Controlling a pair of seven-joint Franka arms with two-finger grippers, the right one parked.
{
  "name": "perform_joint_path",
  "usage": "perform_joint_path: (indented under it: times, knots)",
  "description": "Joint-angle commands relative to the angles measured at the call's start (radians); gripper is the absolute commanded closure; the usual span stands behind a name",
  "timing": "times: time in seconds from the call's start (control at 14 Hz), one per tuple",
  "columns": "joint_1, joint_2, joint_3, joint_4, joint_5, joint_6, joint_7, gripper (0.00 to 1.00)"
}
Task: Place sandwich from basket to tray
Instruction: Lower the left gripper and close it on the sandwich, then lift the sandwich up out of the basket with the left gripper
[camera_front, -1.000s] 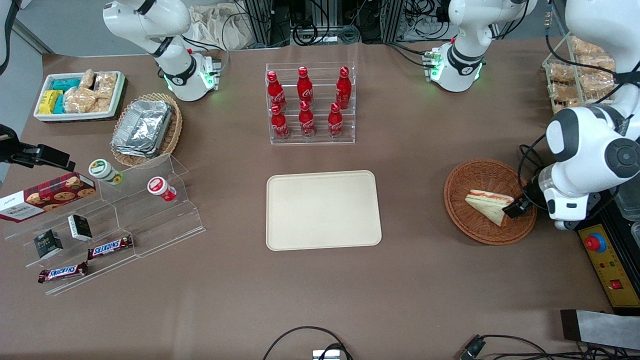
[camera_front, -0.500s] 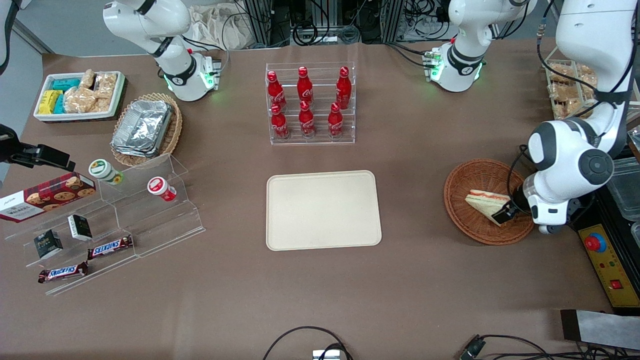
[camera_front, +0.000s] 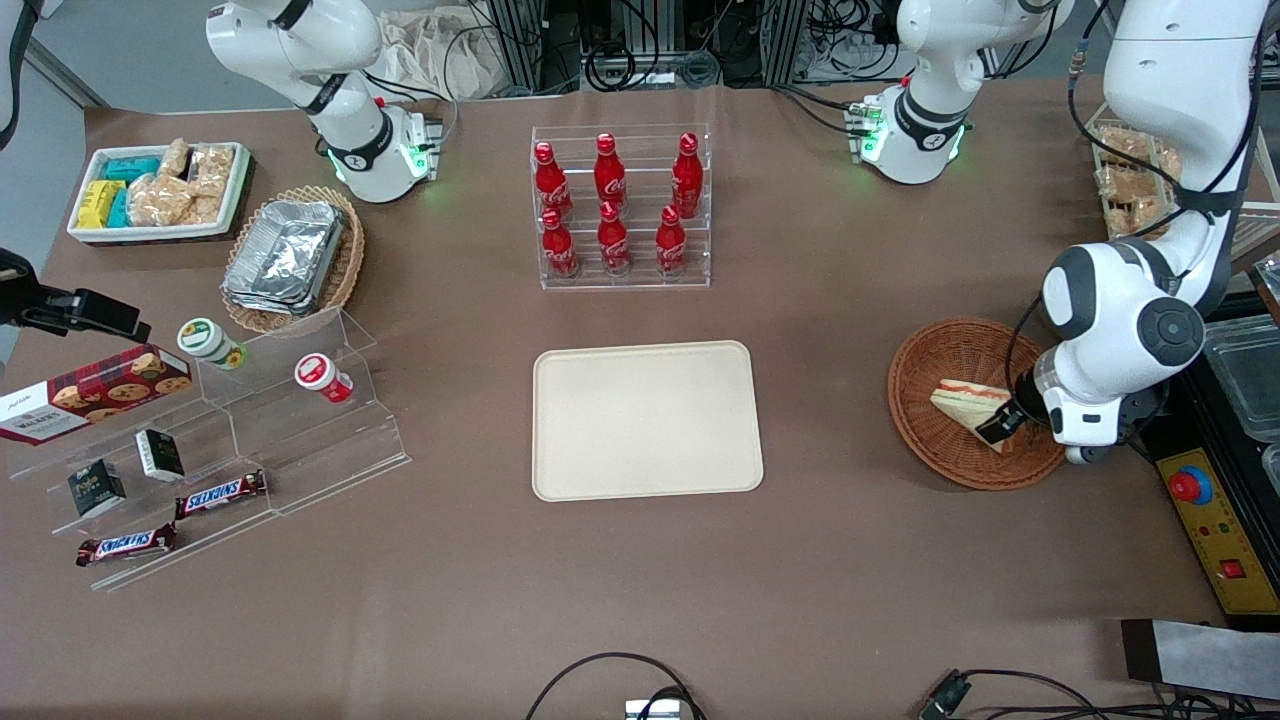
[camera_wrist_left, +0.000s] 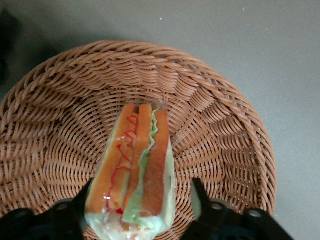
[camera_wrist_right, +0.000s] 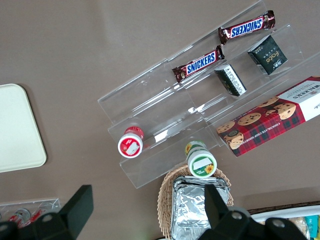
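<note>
Jaws (camera_wrist_left: 140, 210) moved in, now spread wide straddling sandwich (camera_wrist_left: 135, 170) in basket (camera_wrist_left: 225, 130), unclenched.

Six red cola bottles (camera_front: 613, 205) stand in a clear acrylic rack (camera_front: 622, 272). At nine o'clock from it, a pale oval wicker basket (camera_front: 345, 262) holds silver foil containers (camera_front: 285, 255).

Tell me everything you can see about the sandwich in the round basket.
The sandwich is a small triangular wedge of white bread with orange-red and pale green filling layers and a red squiggle along one layer. It looks wrapped in clear film. It lies in the reddish-brown woven basket, resting on the weave toward the working arm's side. The gripper is down at its wide end, open, with one finger on each side of the sandwich. Whether they touch it is unclear.
</note>
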Motion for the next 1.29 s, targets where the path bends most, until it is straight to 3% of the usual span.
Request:
perform_joint_path:
  times: [0.0, 0.14, 0.29, 0.5, 0.86, 1.21]
  knots:
    - [0.006, -0.011, -0.004, 0.004, -0.005, -0.009, -0.023, 1.00]
    - [0.007, -0.025, -0.004, 0.032, 0.004, -0.049, -0.025, 1.00]
    - [0.009, -0.050, -0.006, 0.120, 0.007, -0.203, -0.003, 1.00]
    - [-0.003, -0.047, -0.012, 0.326, 0.009, -0.487, 0.052, 1.00]
    - [-0.048, -0.022, -0.055, 0.731, 0.007, -0.886, 0.317, 1.00]
    - [-0.259, 0.019, -0.075, 0.780, 0.004, -0.913, 0.330, 1.00]
